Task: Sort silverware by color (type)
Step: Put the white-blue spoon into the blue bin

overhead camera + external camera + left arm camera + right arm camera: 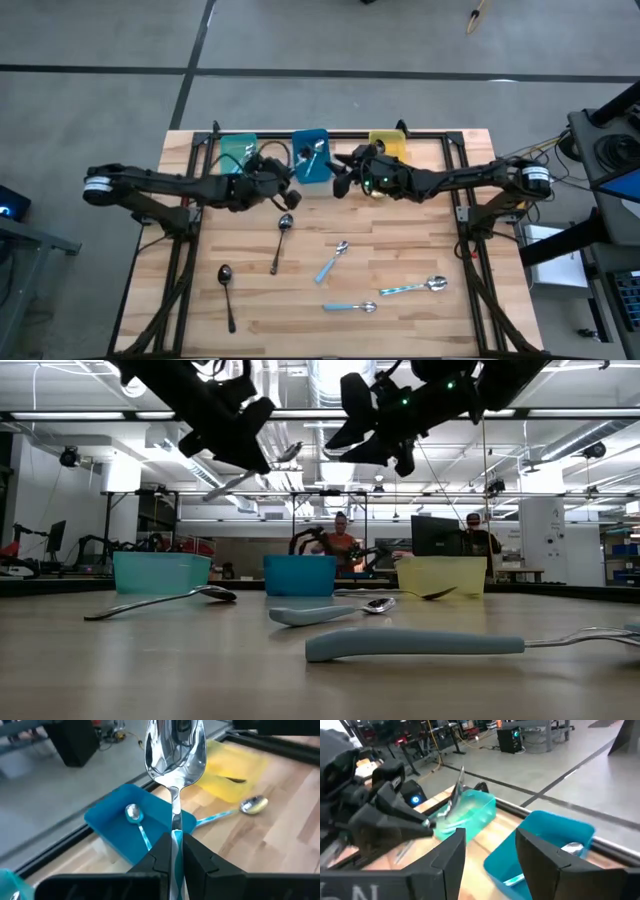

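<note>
The worktop (400,250) carries three bins in a row at its far edge: a teal bin (237,150), a blue bin (311,156) and a yellow bin (388,145). Probably each bin is for one kind of spoon.

Both arms reach to the middle of this row. The left gripper (175,851) hangs near the blue bin, and its fingers are closed on the light-blue handle of a silver spoon (175,750). This spoon lies along the gripper's own axis, bowl forward and away from the fingers, so it looks ready to go into the blue bin. One spoon of the same kind (135,817) lies there already. The right gripper (487,857) is just right of the blue bin with its fingers apart and nothing between them.

On the worktop, two dark spoons (281,238) lie on the left half, long axes running near to far. Four blue-handled spoons (333,262) lie right of them, mostly slanting or crosswise.
</note>
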`<state>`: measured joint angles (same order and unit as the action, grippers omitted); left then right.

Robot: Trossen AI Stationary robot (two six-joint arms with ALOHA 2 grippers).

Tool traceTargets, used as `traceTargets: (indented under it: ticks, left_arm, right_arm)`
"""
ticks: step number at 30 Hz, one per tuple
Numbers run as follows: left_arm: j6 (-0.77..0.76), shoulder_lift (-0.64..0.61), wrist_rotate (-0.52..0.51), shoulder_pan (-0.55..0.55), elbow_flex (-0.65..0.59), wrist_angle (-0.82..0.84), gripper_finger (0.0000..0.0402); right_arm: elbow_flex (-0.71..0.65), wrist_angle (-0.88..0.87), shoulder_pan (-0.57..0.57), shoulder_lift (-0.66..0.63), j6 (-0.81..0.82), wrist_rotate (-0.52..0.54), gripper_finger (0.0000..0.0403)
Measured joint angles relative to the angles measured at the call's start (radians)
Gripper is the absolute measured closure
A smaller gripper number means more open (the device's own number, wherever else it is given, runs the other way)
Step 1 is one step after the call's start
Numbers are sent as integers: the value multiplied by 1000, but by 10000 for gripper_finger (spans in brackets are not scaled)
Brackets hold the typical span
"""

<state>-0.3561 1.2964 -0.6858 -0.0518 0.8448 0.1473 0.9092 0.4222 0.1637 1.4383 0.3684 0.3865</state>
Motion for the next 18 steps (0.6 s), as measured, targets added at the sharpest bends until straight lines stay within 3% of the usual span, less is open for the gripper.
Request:
traceTargets:
  ticks: [9,18]
  left_arm:
    - [-155,-47,167,-169,15,13,394]
    - [-137,146,351,-311,204,72,394]
  right_arm:
    - [0,-280,23,-178,-266,8,244]
    - [0,-605,25,-308,-420,8,264]
